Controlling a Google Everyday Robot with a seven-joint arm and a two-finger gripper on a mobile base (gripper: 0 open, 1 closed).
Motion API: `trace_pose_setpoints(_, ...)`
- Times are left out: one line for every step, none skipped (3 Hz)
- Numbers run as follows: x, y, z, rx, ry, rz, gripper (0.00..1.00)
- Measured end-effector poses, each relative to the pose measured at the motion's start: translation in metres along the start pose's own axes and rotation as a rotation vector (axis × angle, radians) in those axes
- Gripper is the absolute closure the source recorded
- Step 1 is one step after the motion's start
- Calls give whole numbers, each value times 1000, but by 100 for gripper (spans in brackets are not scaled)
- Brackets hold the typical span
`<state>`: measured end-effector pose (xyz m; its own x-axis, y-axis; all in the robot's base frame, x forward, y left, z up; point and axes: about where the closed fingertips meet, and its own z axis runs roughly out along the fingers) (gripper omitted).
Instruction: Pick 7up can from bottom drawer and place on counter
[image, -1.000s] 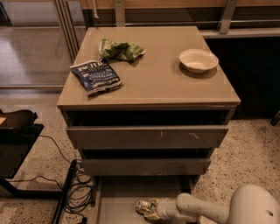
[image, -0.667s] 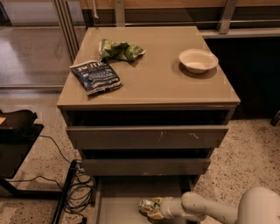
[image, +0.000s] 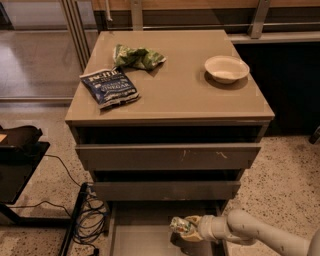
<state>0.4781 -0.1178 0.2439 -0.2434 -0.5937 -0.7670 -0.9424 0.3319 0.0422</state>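
Well below the counter (image: 190, 97), down at the bottom drawer (image: 140, 242), the gripper (image: 187, 228) has its fingers pinched on the can (image: 178, 225). The grab looks done, I'd say. Left to do: raise it and set it on the counter's bare top.

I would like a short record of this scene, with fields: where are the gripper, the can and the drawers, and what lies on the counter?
gripper: low, over the bottom drawer, shut on the 7up can
7up can: in the gripper, tilted; whether it touches the drawer floor cannot be told
bottom drawer: pulled out, grey floor showing
counter: no can on it yet
on counter, left: green bag at the back, blue bag in front of it
on counter, right: bowl
upper drawers: both partly pulled out
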Motion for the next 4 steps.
trace_pose_setpoints(-32, -8, -48, 18, -19, -41, 100)
trace_pose_setpoints(-72, -14, -99, 54, -27, -109, 100)
trace_pose_setpoints(-129, -24, -162, 113, 8, -219, 100)
trace_pose_setpoints(-129, -24, -162, 113, 8, -219, 100)
